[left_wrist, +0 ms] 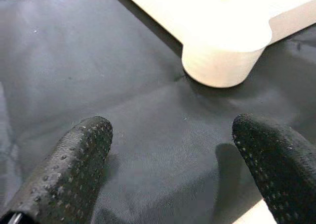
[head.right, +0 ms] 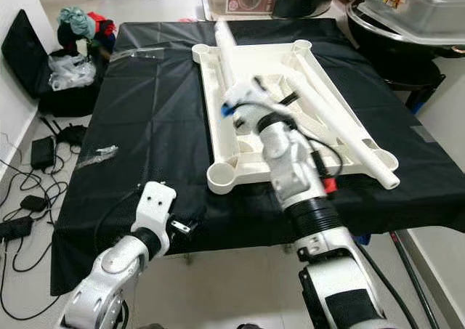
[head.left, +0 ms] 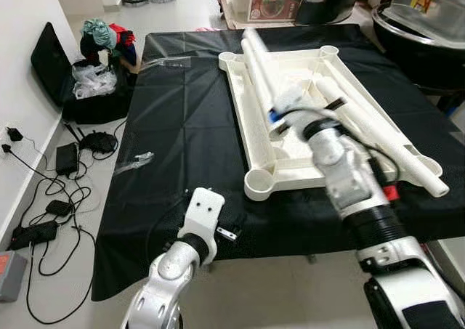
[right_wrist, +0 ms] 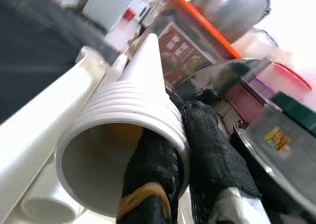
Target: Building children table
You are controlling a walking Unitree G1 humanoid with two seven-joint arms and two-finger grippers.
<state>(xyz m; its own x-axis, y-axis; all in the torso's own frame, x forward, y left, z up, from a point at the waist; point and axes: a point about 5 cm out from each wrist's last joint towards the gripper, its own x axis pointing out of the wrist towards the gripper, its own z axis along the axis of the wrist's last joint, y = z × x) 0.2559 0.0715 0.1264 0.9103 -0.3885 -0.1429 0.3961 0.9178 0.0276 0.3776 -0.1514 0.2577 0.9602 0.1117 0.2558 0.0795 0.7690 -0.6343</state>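
Right wrist view: your right gripper (right_wrist: 173, 155) pinches rim of white table leg (right_wrist: 140, 105), one finger inside tube, one outside. Arm stretched forward over upturned tabletop (head.left: 251, 144) on black cloth (head.left: 178, 118). Left gripper (left_wrist: 168, 150) spread, hovering at near edge, tabletop corner just beyond.

Matt black woven cloth (head.left: 182, 126) over the table, smooth white plastic tabletop (head.left: 251, 129), ribbed white plastic leg (right_wrist: 133, 110), rough dotted black rubber fingers (left_wrist: 74, 169), glossy silver arms (head.left: 341, 169)
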